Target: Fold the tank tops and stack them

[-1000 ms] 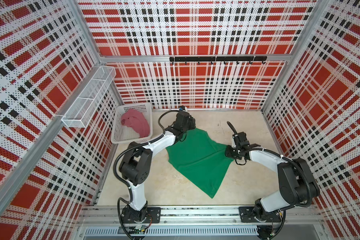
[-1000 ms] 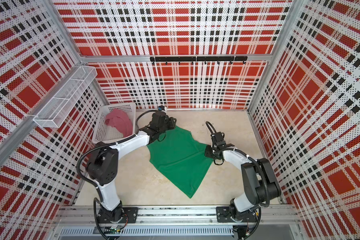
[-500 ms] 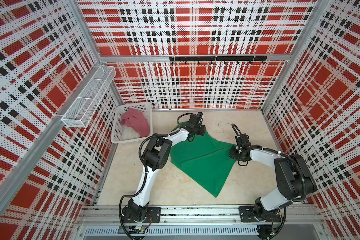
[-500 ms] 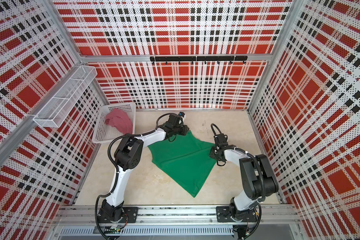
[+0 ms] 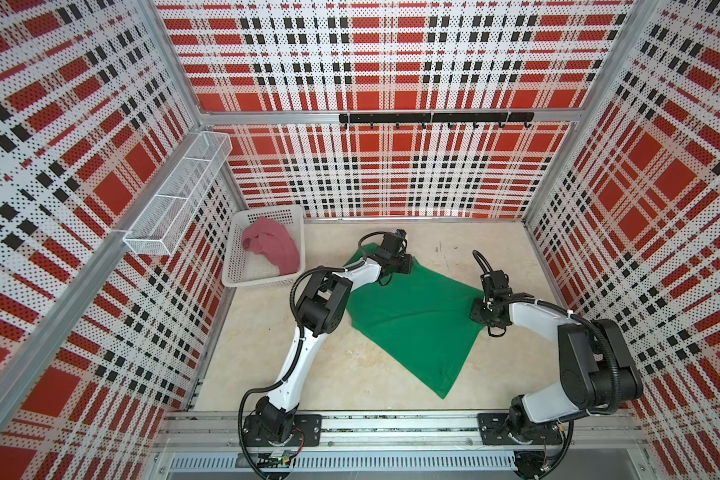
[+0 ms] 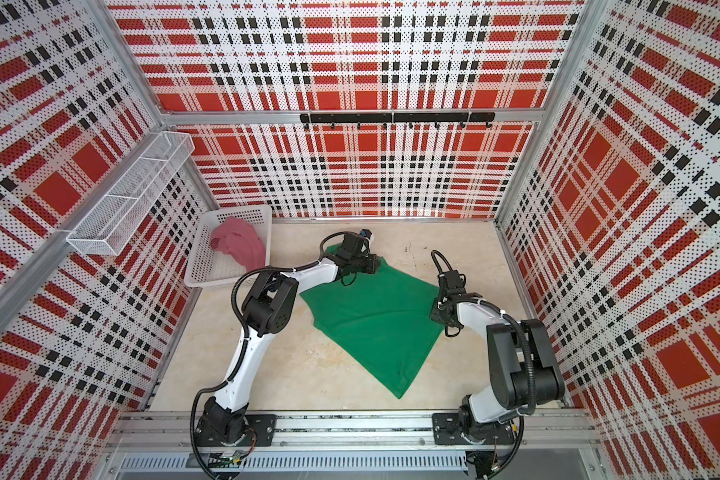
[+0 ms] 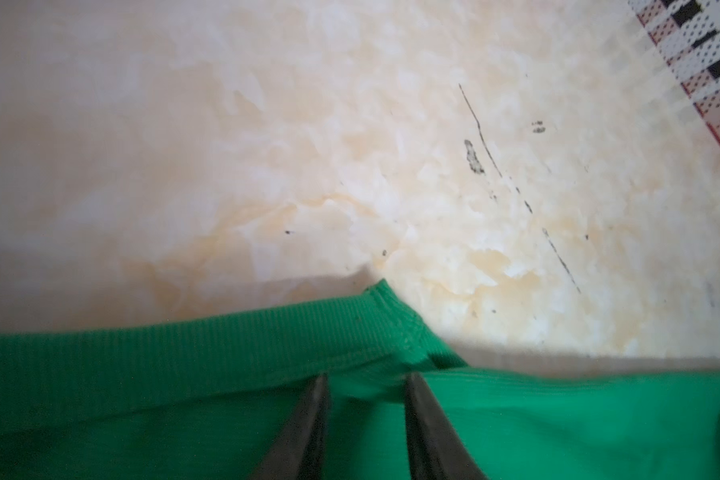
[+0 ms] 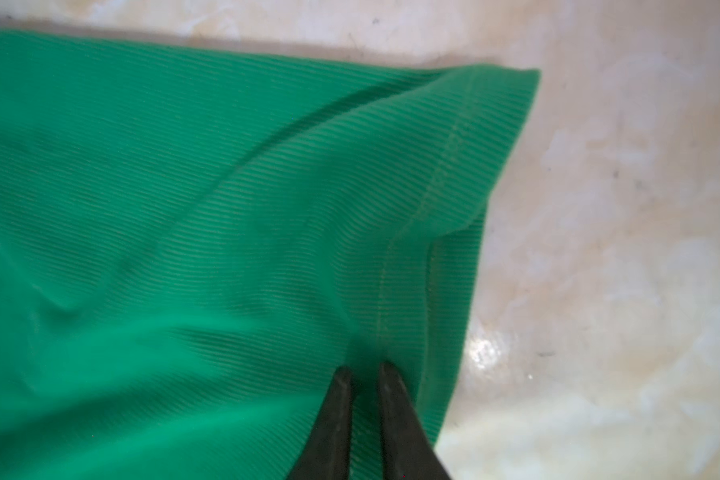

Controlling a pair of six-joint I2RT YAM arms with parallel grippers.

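Within the last second the left gripper [image 7: 366, 380] has come down onto the far part of the green tank top [image 5: 412, 328]; it and the right gripper [image 8: 364, 370] are both clamped on the cloth, spreading it mid-table; folding, I judge, not begun. Pink tank top [image 5: 273, 247] lies crumpled in the white basket [image 5: 262, 283], far left; mottled beige table [image 5: 350, 374]; plaid perforated walls [image 5: 391, 166].

Red plaid perforated walls [image 5: 391, 62], beige marbled floor [image 5: 350, 374], black hook rail [image 5: 433, 117]

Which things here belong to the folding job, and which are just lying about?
Job:
green tank top, spread out
pink tank top, crumpled

Lying about:
white basket, holding the pink one
wire wall shelf
black hook rail
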